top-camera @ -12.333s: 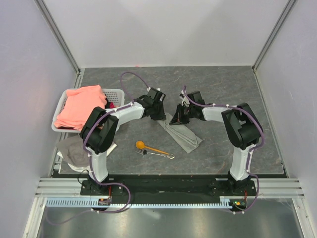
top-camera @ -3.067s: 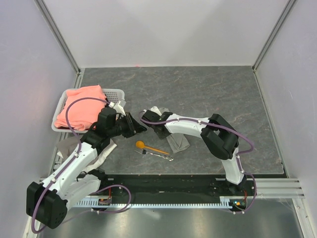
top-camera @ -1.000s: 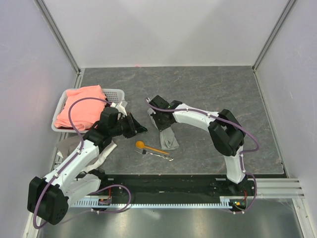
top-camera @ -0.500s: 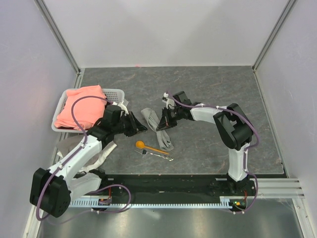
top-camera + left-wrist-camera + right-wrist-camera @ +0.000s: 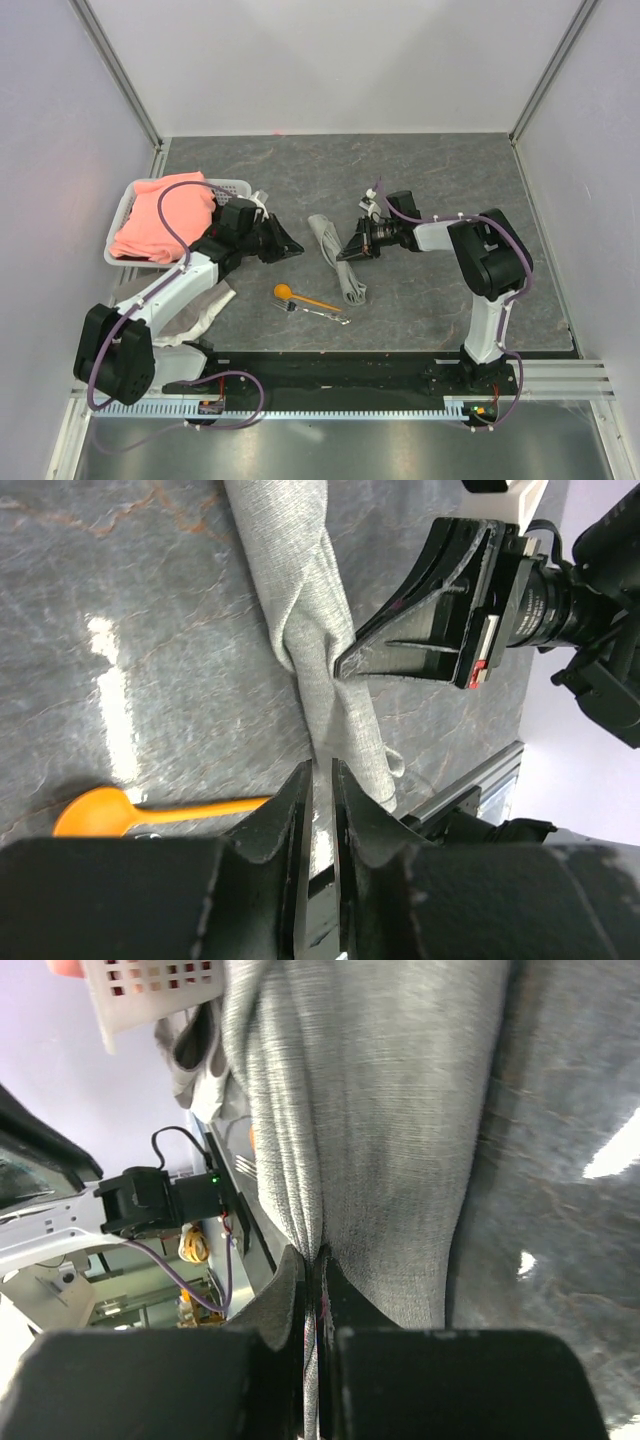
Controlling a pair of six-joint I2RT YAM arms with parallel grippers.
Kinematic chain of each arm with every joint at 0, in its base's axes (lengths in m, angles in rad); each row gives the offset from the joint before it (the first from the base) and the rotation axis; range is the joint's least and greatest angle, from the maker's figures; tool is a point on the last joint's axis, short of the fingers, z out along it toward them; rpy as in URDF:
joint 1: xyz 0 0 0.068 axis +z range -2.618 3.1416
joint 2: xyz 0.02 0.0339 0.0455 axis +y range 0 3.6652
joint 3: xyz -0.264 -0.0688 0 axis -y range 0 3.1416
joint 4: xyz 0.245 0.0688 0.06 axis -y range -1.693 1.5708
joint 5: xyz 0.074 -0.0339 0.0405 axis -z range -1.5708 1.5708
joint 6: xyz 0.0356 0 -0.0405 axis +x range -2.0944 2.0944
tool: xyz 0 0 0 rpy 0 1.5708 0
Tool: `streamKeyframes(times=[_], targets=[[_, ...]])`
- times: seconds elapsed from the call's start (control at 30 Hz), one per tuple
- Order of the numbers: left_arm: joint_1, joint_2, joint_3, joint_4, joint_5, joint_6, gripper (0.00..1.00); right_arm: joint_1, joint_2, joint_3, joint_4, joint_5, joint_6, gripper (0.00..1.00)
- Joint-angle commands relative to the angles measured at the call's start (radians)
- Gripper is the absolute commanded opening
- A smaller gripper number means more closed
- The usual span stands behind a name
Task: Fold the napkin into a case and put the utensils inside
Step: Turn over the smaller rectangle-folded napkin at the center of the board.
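Observation:
The light grey napkin point(image 5: 338, 260) lies folded into a narrow strip running from upper left to lower right in the middle of the table. My right gripper point(image 5: 345, 256) is shut on its right edge near the middle, and cloth fills the right wrist view point(image 5: 400, 1090). My left gripper point(image 5: 296, 248) is shut and empty just left of the strip, with its fingertips point(image 5: 300, 780) clear of the cloth. The orange spoon point(image 5: 300, 296) and the silvery fork point(image 5: 318, 312) lie side by side in front of the napkin. The spoon bowl point(image 5: 100, 810) also shows in the left wrist view.
A white plastic basket point(image 5: 236, 187) holding a salmon-pink cloth point(image 5: 160, 215) stands at the left. A whitish-grey rag point(image 5: 205, 308) lies in front of it, under the left arm. The black rail runs along the near edge.
My right gripper has drawn back to the right with the napkin edge, and the strip now lies further right and straighter. My left gripper has moved a little right, towards the strip.

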Motion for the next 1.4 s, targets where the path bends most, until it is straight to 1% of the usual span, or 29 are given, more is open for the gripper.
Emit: streamKeyframes(times=[0.0,0.17,0.3,0.37,0.4,0.43,0.5,0.53,0.6,0.63,0.73,0.97,1.0,1.03,1.13,1.2,1.27,1.37], targets=[[-0.008,-0.007,0.038,0.054,-0.009,-0.024,0.19,0.009,-0.082,-0.002,0.075,-0.045,0.001,0.02],[-0.006,-0.046,0.019,0.051,-0.026,-0.027,0.19,0.044,-0.102,0.051,0.093,-0.039,0.053,0.02],[-0.006,-0.069,0.014,0.033,-0.054,-0.016,0.19,0.087,-0.065,0.103,0.151,-0.040,0.122,0.03],[-0.006,-0.076,0.017,0.022,-0.063,-0.011,0.19,0.099,-0.044,0.101,0.252,-0.051,0.179,0.03],[-0.006,-0.078,0.017,0.019,-0.064,-0.010,0.20,0.102,-0.022,0.093,0.313,-0.054,0.271,0.03],[-0.005,-0.078,0.017,0.017,-0.064,-0.010,0.19,0.107,-0.008,0.082,0.440,-0.062,0.314,0.04],[-0.006,-0.081,0.018,0.013,-0.064,-0.008,0.19,0.113,0.028,0.058,0.556,-0.074,0.424,0.05],[-0.005,-0.083,0.018,0.013,-0.067,-0.008,0.19,0.121,0.041,0.051,0.645,-0.072,0.451,0.06],[-0.005,-0.083,0.022,0.007,-0.075,-0.002,0.19,0.124,0.073,0.038,0.707,-0.080,0.491,0.08],[-0.005,-0.084,0.023,0.004,-0.080,-0.001,0.19,0.125,0.082,0.031,0.769,-0.082,0.532,0.08],[-0.005,-0.081,0.025,-0.001,-0.093,0.007,0.19,0.124,0.108,0.013,0.837,-0.082,0.561,0.09],[-0.005,-0.015,0.034,0.008,-0.124,0.018,0.18,0.112,0.147,-0.022,0.833,-0.077,0.523,0.10],[-0.006,0.000,0.038,0.008,-0.135,0.022,0.17,0.108,0.148,-0.027,0.833,-0.079,0.518,0.10],[-0.006,0.011,0.040,0.008,-0.176,0.024,0.17,0.105,0.147,-0.036,0.831,-0.080,0.515,0.11],[-0.005,0.075,0.075,0.002,-0.259,0.044,0.13,0.098,0.147,-0.048,0.811,-0.079,0.488,0.11],[-0.005,0.149,0.124,-0.002,-0.274,0.059,0.09,0.095,0.144,-0.053,0.778,-0.077,0.459,0.12],[-0.005,0.222,0.170,0.002,-0.282,0.068,0.08,0.092,0.136,-0.061,0.751,-0.077,0.434,0.13],[-0.006,0.285,0.227,0.002,-0.281,0.079,0.07,0.089,0.122,-0.064,0.687,-0.072,0.379,0.15]])
